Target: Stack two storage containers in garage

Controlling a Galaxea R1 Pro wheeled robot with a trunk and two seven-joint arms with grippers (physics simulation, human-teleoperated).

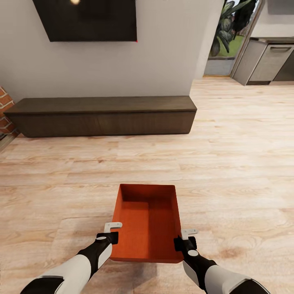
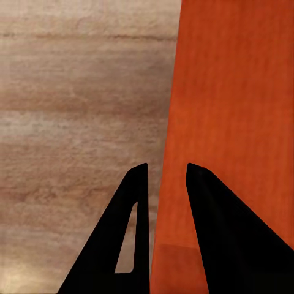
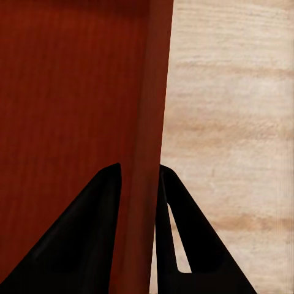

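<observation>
One lidless orange-red rectangular bin [image 1: 148,222], low centre of the head view, is pinched at opposite walls by left gripper [image 1: 111,232] and right gripper [image 1: 184,239], seemingly lifted above light wood-plank floor [image 1: 228,163].

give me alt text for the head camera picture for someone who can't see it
Two robot arms hold an open orange-red bin by its side walls, the left gripper and right gripper one on each wall, above a light wood floor. Behind stand a dark bench and wall TV.
</observation>
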